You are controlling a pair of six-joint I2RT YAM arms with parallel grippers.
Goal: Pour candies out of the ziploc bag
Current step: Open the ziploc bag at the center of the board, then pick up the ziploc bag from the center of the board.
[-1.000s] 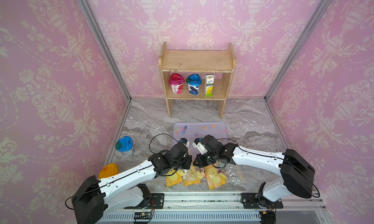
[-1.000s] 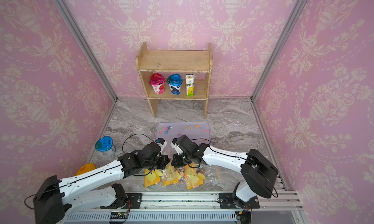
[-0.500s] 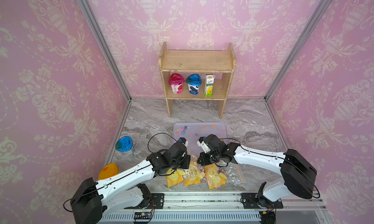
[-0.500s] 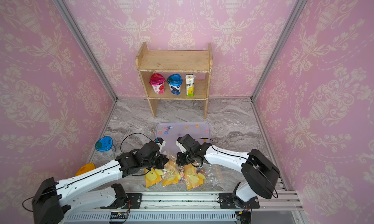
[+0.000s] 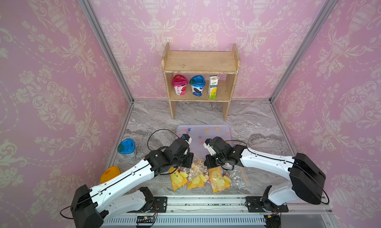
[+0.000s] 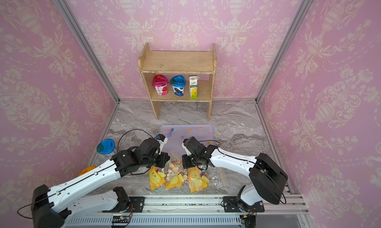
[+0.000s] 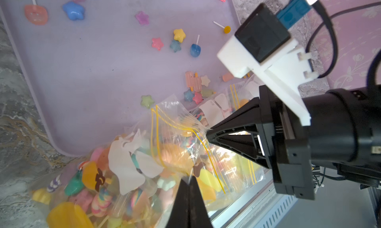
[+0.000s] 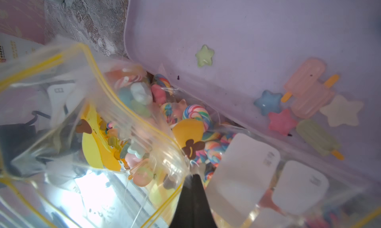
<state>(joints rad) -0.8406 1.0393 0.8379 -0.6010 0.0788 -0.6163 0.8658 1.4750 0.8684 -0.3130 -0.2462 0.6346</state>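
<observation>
Both top views: ziploc bag (image 5: 198, 176) lies on the marble tabletop (image 5: 257, 121), its mouth end at the near edge of the lilac tray (image 5: 218, 137). Left tool (image 5: 191, 162) and right tool (image 5: 206, 164) are apart over that end. Left wrist: left tool clenched on a pinch of bag film, right tool pinching the yellow zip strip. A few candies (image 7: 178, 35) scattered on the tray — most are inside the bag. Right wrist: right tool's tips closed on the bag rim; mouth gapes; swirl lollipops (image 8: 196, 113) sit inside the bag against the tray edge.
</observation>
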